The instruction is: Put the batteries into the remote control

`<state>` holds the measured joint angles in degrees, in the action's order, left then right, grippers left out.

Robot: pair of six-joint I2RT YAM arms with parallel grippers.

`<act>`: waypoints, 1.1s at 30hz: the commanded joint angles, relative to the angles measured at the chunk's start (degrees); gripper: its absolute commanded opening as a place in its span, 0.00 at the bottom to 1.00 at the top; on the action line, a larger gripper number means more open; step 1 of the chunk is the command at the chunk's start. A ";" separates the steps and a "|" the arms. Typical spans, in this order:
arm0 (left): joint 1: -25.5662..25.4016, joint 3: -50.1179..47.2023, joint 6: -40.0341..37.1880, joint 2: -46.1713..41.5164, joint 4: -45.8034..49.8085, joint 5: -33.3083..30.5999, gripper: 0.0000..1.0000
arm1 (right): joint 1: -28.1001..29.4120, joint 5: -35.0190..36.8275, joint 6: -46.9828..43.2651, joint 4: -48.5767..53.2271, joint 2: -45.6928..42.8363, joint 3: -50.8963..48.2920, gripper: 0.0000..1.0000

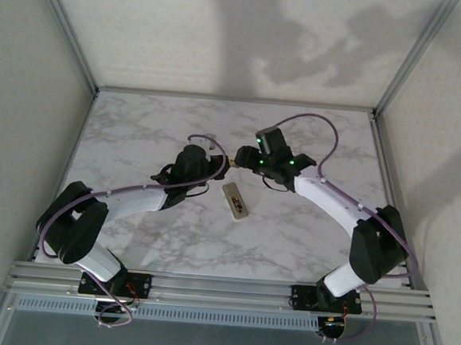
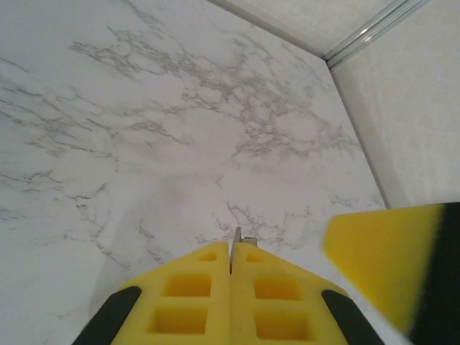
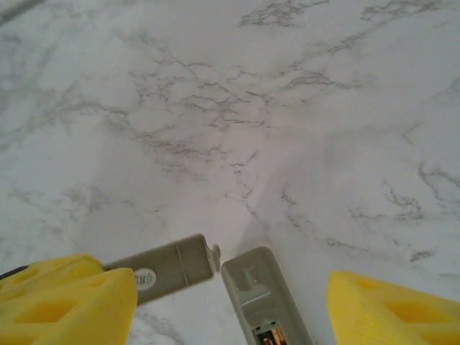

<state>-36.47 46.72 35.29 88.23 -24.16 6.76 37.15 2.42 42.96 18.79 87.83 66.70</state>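
The remote control [image 1: 235, 201] lay flat on the marble-look table [image 1: 138, 125], centre, between the two arms and just nearer the bases than both grippers. It was a small grey-beige rectangular plastic body, long axis diagonal, far-left to near-right in the top view. Back faced up with the battery bay [image 3: 260, 295] open, a shallow grey-walled trough with rounded corners; black-and-copper batteries sat low in it. Just beyond the remote's far end hung the left gripper [image 2: 230, 253], yellow ribbed fingers pressed together on a thin grey-tan piece [image 3: 169, 267]. That piece was a mere sliver edge-on from its own wrist camera; from the right wrist it was a smooth curved plastic strip with a small end tab and a round sticker, probably the battery door, not certain. The right gripper [image 1: 245, 156] faced it tip to tip, fingers [image 3: 392, 309] spread well apart with nothing clamped, one finger close by the held piece, contact unclear. From the right wrist the remote sat below the gap between the open fingers, long axis running roughly along the view toward the camera. Judgement: both grippers about equally near, remote lying toward the bases from each; right arm was the free one, so a next pick likely fell to it; bay open, batteries already in it
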 commanded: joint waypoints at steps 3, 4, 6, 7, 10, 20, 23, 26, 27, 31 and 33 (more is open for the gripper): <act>-0.90 -1.10 -3.99 -3.66 -4.34 -5.28 0.00 | -1.92 -7.36 13.62 -9.45 -3.76 -5.68 0.72; -1.31 -1.74 -5.00 -4.23 -5.50 -5.85 0.00 | -2.22 -8.75 15.67 -11.23 -3.68 -6.29 0.72; -1.91 -3.24 -6.02 -5.32 -8.08 -6.14 0.00 | -2.74 -11.25 19.10 -16.59 -3.33 -8.32 0.73; -1.94 -4.05 -5.90 -5.70 -9.28 -5.93 0.00 | -3.01 -11.89 21.07 -19.47 -3.24 -9.62 0.73; -1.97 -5.79 -5.69 -6.91 -12.09 -4.92 0.00 | -4.07 -13.56 27.77 -28.42 -2.59 -13.31 0.74; -2.11 -7.46 -6.23 -7.54 -14.05 -3.87 0.00 | -4.40 -19.40 40.81 -42.69 2.60 -15.96 0.70; -2.16 -7.55 -6.54 -7.50 -13.90 -4.19 0.00 | -4.11 -20.02 43.37 -44.51 3.22 -16.67 0.65; -2.14 -7.41 -7.20 -7.28 -13.26 -4.43 0.00 | -3.71 -20.00 44.00 -44.30 2.87 -16.84 0.62; -2.15 -7.52 -7.25 -7.28 -13.45 -4.38 0.00 | -3.60 -20.14 44.35 -44.09 2.96 -16.85 0.61; -2.08 -7.43 -7.52 -7.05 -13.47 -4.34 0.00 | -3.34 -21.50 45.95 -45.24 3.90 -16.62 0.56; -2.11 -7.43 -7.98 -7.03 -13.30 -4.39 0.00 | -3.16 -21.89 46.33 -45.12 4.09 -16.39 0.54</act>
<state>-38.17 39.88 28.67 81.84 -35.97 2.96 33.43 -17.98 87.35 -24.51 90.98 50.24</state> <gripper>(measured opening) 0.042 0.547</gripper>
